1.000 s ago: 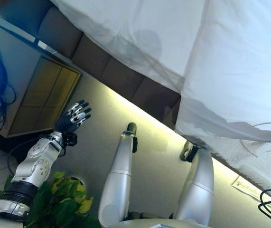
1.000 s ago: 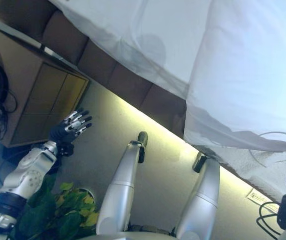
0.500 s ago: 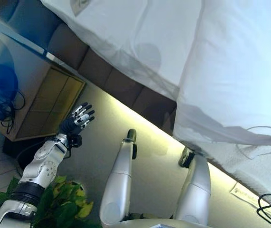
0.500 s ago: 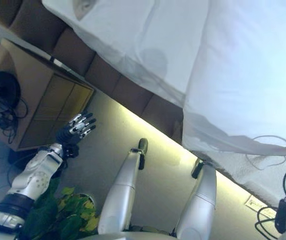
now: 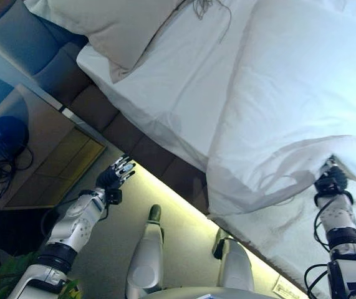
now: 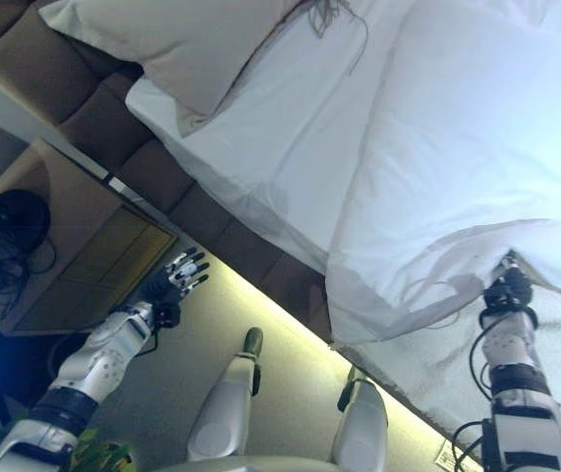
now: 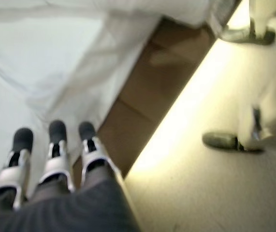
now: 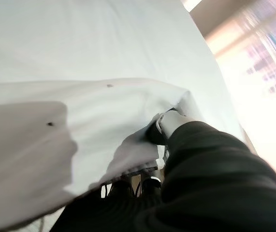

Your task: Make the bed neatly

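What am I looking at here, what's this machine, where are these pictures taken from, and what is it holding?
A two-armed humanoid robot stands beside a bed. Two pictures come from its head, looking down; the other two from cameras on its wrists. On the bed lie a white duvet, a sheet and a pillow; a wooden nightstand stands alongside. The right hand pinches the duvet's edge, lifting it. The left hand holds nothing, fingers straight, near the bed frame.
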Robot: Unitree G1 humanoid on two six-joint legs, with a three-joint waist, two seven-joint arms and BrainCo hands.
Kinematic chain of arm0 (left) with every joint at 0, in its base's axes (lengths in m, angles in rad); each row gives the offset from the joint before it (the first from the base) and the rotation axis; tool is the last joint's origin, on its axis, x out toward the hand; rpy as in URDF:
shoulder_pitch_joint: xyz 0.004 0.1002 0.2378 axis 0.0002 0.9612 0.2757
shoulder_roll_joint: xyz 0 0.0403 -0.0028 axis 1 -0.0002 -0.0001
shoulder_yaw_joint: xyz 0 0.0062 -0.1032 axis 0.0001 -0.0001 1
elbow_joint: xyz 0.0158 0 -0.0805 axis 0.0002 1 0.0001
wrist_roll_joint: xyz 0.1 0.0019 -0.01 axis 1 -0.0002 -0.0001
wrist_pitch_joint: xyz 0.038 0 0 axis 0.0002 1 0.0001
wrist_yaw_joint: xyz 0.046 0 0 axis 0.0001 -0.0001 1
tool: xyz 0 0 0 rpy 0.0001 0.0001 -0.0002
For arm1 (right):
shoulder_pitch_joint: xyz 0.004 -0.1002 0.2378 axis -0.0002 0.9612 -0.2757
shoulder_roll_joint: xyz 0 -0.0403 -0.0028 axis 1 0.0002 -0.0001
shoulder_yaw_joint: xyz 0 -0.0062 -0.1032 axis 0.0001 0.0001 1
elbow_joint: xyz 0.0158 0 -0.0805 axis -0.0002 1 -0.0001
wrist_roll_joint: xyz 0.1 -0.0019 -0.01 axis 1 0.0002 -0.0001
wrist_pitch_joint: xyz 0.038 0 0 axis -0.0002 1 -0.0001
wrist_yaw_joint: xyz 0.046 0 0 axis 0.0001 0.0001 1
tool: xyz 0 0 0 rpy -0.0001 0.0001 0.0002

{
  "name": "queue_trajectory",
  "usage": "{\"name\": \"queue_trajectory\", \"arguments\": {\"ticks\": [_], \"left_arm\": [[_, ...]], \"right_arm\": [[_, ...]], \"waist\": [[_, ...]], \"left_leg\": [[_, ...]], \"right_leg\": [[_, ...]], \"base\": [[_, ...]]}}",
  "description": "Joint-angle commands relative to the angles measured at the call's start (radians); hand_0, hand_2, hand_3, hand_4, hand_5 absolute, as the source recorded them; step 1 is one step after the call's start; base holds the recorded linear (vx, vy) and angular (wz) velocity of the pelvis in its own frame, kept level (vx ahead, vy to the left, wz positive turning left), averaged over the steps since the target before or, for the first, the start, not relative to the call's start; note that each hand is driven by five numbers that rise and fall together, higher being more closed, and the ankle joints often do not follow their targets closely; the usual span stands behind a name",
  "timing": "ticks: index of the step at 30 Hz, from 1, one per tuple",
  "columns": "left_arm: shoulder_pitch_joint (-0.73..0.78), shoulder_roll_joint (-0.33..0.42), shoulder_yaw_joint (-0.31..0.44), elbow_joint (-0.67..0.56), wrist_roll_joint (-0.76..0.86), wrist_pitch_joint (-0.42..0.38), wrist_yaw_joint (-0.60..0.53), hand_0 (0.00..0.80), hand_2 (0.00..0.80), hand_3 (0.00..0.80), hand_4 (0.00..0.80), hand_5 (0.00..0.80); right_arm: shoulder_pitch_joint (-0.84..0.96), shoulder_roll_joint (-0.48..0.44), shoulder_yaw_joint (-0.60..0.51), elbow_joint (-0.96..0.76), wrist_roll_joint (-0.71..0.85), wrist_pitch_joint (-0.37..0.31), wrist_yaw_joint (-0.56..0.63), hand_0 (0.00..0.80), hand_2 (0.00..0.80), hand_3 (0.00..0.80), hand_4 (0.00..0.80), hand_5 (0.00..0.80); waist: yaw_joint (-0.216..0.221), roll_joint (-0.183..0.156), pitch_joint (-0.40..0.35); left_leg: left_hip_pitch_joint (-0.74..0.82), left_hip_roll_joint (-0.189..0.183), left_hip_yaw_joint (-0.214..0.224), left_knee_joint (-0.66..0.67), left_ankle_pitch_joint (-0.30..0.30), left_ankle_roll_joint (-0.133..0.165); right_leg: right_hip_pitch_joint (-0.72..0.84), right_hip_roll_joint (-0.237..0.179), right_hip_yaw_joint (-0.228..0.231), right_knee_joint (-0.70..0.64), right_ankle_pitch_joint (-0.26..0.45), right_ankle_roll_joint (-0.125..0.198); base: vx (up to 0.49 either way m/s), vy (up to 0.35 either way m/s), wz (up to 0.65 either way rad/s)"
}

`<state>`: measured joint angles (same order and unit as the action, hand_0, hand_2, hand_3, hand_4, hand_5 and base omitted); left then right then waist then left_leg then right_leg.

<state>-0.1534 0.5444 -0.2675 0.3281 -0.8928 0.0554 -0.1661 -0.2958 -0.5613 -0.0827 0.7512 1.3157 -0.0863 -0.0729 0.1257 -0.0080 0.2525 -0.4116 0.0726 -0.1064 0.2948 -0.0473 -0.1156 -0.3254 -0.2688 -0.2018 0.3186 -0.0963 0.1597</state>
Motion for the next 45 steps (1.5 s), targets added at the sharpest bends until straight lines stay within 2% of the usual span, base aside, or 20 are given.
{"name": "queue_trajectory", "arguments": {"ticks": [1, 5, 9, 12, 15, 19, 29, 33, 36, 37, 40, 42, 45], "left_arm": [[0.029, -0.029, -0.039, -0.047, 0.067, -0.007, 0.024, 0.0, 0.0, 0.0, 0.0, 0.0], [0.068, -0.086, -0.062, -0.013, 0.139, 0.036, 0.066, 0.0, 0.0, 0.0, 0.0, 0.0], [0.061, -0.151, -0.117, 0.129, 0.252, 0.029, 0.143, 0.0, 0.0, 0.0, 0.0, 0.0], [0.032, -0.193, -0.148, 0.175, 0.273, 0.04, 0.158, 0.0, 0.0, 0.0, 0.0, 0.0], [-0.005, -0.204, -0.19, 0.159, 0.287, 0.045, 0.153, 0.0, 0.0, 0.0, 0.0, 0.0], [-0.042, -0.206, -0.228, 0.126, 0.278, 0.054, 0.116, 0.0, 0.0, 0.0, 0.0, 0.0], [-0.092, -0.197, -0.301, 0.077, 0.361, 0.064, 0.077, 0.0, 0.0, 0.0, 0.0, 0.0], [-0.102, -0.18, -0.321, 0.053, 0.505, 0.067, 0.119, 0.0, 0.0, 0.0, 0.0, 0.0], [-0.14, -0.14, -0.352, 0.042, 0.836, 0.032, 0.221, 0.0, 0.0, 0.0, 0.0, 0.0], [-0.155, -0.123, -0.36, 0.032, 0.899, 0.028, 0.229, 0.0, 0.0, 0.0, 0.0, 0.0], [-0.187, -0.107, -0.386, 0.005, 0.977, 0.048, 0.217, 0.0, 0.0, 0.0, 0.0, 0.0], [-0.191, -0.113, -0.404, -0.005, 0.918, 0.083, 0.191, 0.0, 0.0, 0.0, 0.0, 0.0], [-0.169, -0.172, -0.413, 0.018, 0.615, 0.176, 0.154, 0.0, 0.0, 0.0, 0.0, 0.0]], "right_arm": [[0.022, 0.025, 0.078, -0.135, -0.108, -0.036, -0.004, 0.8, 0.8, 0.8, 0.8, 0.8], [0.067, 0.112, 0.165, -0.25, -0.173, 0.013, -0.023, 0.8, 0.8, 0.8, 0.8, 0.8], [0.088, 0.202, 0.284, -0.372, -0.299, 0.054, -0.087, 0.8, 0.8, 0.8, 0.8, 0.8], [0.093, 0.242, 0.364, -0.442, -0.37, 0.092, -0.125, 0.8, 0.8, 0.8, 0.8, 0.8], [0.084, 0.258, 0.436, -0.498, -0.391, 0.126, -0.129, 0.8, 0.8, 0.8, 0.8, 0.8], [0.069, 0.27, 0.5, -0.524, -0.418, 0.131, -0.146, 0.8, 0.8, 0.8, 0.8, 0.8], [0.065, 0.279, 0.546, -0.544, -0.429, 0.165, -0.206, 0.8, 0.8, 0.8, 0.8, 0.8], [0.073, 0.29, 0.541, -0.533, -0.41, 0.158, -0.2, 0.8, 0.8, 0.8, 0.8, 0.8], [0.065, 0.292, 0.537, -0.525, -0.386, 0.154, -0.199, 0.8, 0.8, 0.8, 0.8, 0.8], [0.061, 0.289, 0.535, -0.529, -0.376, 0.153, -0.201, 0.8, 0.8, 0.8, 0.8, 0.8], [0.059, 0.287, 0.532, -0.542, -0.359, 0.144, -0.215, 0.8, 0.8, 0.8, 0.8, 0.8], [0.06, 0.29, 0.528, -0.547, -0.352, 0.14, -0.221, 0.8, 0.8, 0.8, 0.8, 0.8], [0.069, 0.306, 0.53, -0.555, -0.357, 0.13, -0.229, 0.8, 0.8, 0.8, 0.8, 0.8]], "waist": [[0.031, -0.037, -0.12], [0.034, -0.034, -0.165], [0.012, -0.029, -0.204], [-0.007, -0.028, -0.22], [-0.017, -0.023, -0.229], [-0.016, -0.018, -0.234], [-0.025, -0.015, -0.234], [-0.03, -0.014, -0.232], [-0.032, -0.017, -0.23], [-0.031, -0.02, -0.229], [-0.031, -0.027, -0.222], [-0.033, -0.03, -0.217], [-0.04, -0.032, -0.205]], "left_leg": [[0.103, 0.062, 0.015, -0.089, 0.039, 0.005], [0.216, 0.077, 0.04, -0.132, 0.028, 0.005], [0.303, 0.087, 0.074, -0.173, 0.028, 0.01], [0.35, 0.09, 0.093, -0.196, 0.03, 0.015], [0.386, 0.092, 0.106, -0.209, 0.032, 0.013], [0.411, 0.096, 0.107, -0.212, 0.03, 0.006], [0.444, 0.108, 0.111, -0.22, 0.024, 0.0], [0.451, 0.112, 0.115, -0.215, 0.018, -0.003], [0.458, 0.111, 0.113, -0.212, 0.011, -0.005], [0.459, 0.11, 0.11, -0.211, 0.008, -0.006], [0.459, 0.11, 0.102, -0.206, 0.002, -0.007], [0.459, 0.11, 0.1, -0.204, 0.0, -0.009], [0.461, 0.112, 0.105, -0.203, -0.002, -0.01]], "right_leg": [[0.082, -0.051, 0.029, -0.249, 0.242, 0.071], [0.183, -0.049, 0.02, -0.293, 0.237, 0.075], [0.239, -0.043, 0.031, -0.307, 0.228, 0.07], [0.266, -0.039, 0.035, -0.314, 0.226, 0.064], [0.29, -0.035, 0.034, -0.325, 0.23, 0.06], [0.309, -0.032, 0.029, -0.33, 0.232, 0.057], [0.323, -0.032, 0.03, -0.339, 0.238, 0.066], [0.32, -0.036, 0.03, -0.333, 0.239, 0.072], [0.319, -0.04, 0.027, -0.327, 0.236, 0.078], [0.318, -0.041, 0.026, -0.326, 0.235, 0.08], [0.315, -0.044, 0.025, -0.321, 0.236, 0.086], [0.312, -0.044, 0.027, -0.321, 0.238, 0.089], [0.303, -0.045, 0.032, -0.319, 0.243, 0.094]], "base": [[0.165, 0.071, -0.02], [0.193, 0.095, -0.07], [0.144, 0.104, -0.06], [0.09, 0.066, 0.04], [0.045, 0.044, -0.02], [0.026, 0.012, 0.0], [0.027, -0.009, 0.02], [0.025, -0.009, 0.0], [0.047, -0.021, 0.0], [0.049, -0.04, 0.01], [0.036, -0.046, 0.02], [0.023, -0.048, 0.0], [0.001, -0.013, 0.0]]}}
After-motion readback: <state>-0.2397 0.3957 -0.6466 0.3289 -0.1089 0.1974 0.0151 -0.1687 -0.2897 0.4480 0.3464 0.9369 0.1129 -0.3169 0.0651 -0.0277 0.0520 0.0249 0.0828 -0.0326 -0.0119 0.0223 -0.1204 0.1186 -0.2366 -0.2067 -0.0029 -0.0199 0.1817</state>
